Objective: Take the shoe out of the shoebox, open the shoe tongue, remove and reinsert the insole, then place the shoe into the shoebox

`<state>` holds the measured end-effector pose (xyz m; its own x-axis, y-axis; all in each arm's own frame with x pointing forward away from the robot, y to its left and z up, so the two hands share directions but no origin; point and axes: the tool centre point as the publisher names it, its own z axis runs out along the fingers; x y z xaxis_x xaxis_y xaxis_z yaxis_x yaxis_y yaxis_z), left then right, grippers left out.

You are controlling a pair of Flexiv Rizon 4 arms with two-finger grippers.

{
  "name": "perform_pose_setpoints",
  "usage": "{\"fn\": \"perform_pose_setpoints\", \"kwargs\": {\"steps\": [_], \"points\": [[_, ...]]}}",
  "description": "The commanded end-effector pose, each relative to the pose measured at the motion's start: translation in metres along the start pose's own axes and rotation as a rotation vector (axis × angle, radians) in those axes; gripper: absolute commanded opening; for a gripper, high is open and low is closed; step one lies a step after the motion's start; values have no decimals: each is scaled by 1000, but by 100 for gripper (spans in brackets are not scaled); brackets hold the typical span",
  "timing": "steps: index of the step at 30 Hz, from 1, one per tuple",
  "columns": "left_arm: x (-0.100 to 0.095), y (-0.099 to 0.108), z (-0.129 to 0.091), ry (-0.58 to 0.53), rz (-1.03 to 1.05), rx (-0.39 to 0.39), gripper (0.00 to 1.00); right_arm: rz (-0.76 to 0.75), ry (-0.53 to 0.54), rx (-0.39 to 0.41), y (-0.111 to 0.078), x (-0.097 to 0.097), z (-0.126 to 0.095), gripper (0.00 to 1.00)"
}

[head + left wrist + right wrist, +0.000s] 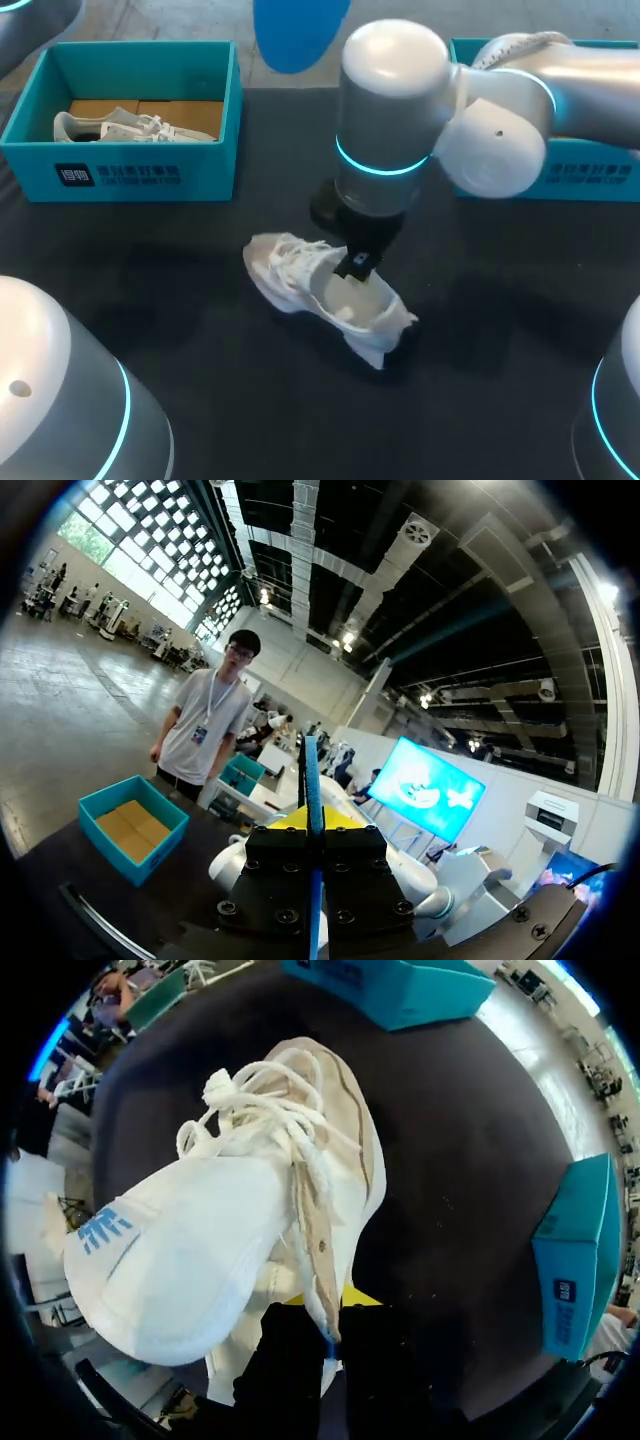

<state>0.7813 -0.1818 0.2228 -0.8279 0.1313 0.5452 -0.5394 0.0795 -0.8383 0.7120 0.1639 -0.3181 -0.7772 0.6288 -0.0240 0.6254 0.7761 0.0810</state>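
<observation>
- your right claw (330, 1322) pinched the side wall of the white shoe (200, 1240), fingers narrow; the shoe hung above the table (520, 320) under it.
- your left claw (315, 840) gripped the blue insole (311, 770) edge-on, up off the table.

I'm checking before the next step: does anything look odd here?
Yes: the insole is out of the shoe, pinched in the left arm's jaws; the shoe hangs askew above the table.
</observation>
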Motion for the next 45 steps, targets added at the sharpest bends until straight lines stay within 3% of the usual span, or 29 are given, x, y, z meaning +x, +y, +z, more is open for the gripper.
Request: {"fn": "perform_pose_setpoints", "kwargs": {"steps": [1, 22, 24, 30, 37, 45], "points": [[0, 0, 0, -1, 0, -1, 0, 42, -14, -32, -6, 7, -7, 0], [0, 0, 0, -1, 0, -1, 0, 41, -30, -41, -6, 11, -8, 0], [0, 0, 0, -1, 0, -1, 0, 188, -1, -28, -5, 2, -7, 0], [0, 0, 0, -1, 0, -1, 0, 427, 129, -22, -19, 4, -11, 0], [0, 0, 0, -1, 0, -1, 0, 713, 194, -120, -36, 7, -16, 0], [0, 0, 0, -1, 0, -1, 0, 880, 263, -166, -34, 17, -3, 0]]}}
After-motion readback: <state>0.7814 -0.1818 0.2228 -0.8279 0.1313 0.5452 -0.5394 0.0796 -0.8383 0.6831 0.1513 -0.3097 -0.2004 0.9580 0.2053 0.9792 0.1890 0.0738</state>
